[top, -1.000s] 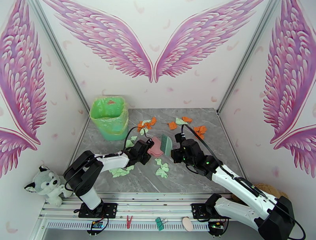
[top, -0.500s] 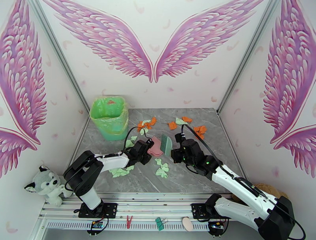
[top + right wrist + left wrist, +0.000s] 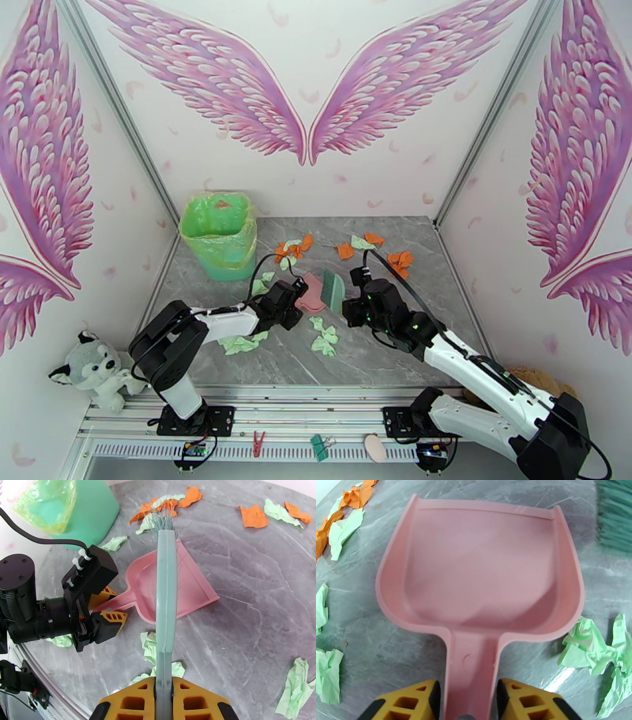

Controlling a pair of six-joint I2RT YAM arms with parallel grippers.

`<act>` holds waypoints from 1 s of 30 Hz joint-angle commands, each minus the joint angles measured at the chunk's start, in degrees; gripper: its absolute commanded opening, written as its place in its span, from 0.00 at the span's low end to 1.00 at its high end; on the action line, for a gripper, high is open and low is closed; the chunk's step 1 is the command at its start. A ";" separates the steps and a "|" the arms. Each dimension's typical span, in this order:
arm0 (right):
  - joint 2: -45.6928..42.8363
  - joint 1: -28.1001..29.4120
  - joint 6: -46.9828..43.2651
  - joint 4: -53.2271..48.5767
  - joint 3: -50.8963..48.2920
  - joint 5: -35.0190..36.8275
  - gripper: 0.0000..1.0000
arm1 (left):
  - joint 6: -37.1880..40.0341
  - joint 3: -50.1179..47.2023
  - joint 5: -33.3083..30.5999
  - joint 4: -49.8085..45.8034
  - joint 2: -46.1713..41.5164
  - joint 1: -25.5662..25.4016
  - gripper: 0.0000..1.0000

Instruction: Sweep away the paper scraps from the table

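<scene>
Jaws first: my right jaws are clamped on the handle of the green brush [image 3: 165,598], its bristles just beside the open end of the pink dustpan [image 3: 482,567]. My left jaws straddle the dustpan's handle; I cannot tell whether they pinch it. The dustpan lies flat on the grey veined surface [image 3: 245,610]. The paper scraps [image 3: 588,645], small crumpled mint-green and orange bits, lie scattered around the dustpan: mint ones beside its handle on both sides, an orange-and-mint cluster beyond it, more orange pieces off to its right.

Mint and orange paper scraps [image 3: 324,338], scattered, grey table [image 3: 395,359]
</scene>
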 commanded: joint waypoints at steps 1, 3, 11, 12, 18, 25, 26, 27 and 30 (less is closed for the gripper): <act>-0.28 -0.43 0.60 1.01 -0.16 -0.65 0.00 | 0.30 0.39 -0.17 1.30 0.66 0.23 0.42; -0.09 -0.51 0.58 1.17 -0.05 -0.72 0.00 | 0.38 0.47 -0.19 1.28 0.71 0.21 0.40; 0.80 -0.55 0.52 1.40 0.27 -0.99 0.00 | 0.40 0.77 0.16 1.13 0.12 0.23 0.32; 0.89 -0.57 0.43 1.53 0.26 -0.98 0.00 | 0.37 0.72 0.24 1.00 -0.28 0.22 0.30; 1.13 -0.68 0.28 1.30 0.84 -0.98 0.00 | 0.30 1.36 -0.76 -2.02 -4.02 0.36 0.10; -3.95 -3.22 -0.11 -4.03 3.77 0.69 0.00 | -1.64 0.21 -2.37 -5.08 -11.70 1.70 0.00; -4.85 -4.10 -0.56 -5.50 4.82 0.65 0.00 | -2.09 -0.23 -1.62 -5.31 -13.18 2.16 0.00; -5.32 -4.90 -1.07 -6.87 5.83 0.69 0.00 | -2.42 -0.63 -0.85 -5.55 -14.67 2.71 0.00; -7.19 -7.76 -2.38 -11.08 8.28 0.30 0.00 | -5.04 -1.60 -1.96 -6.69 -20.00 4.50 0.00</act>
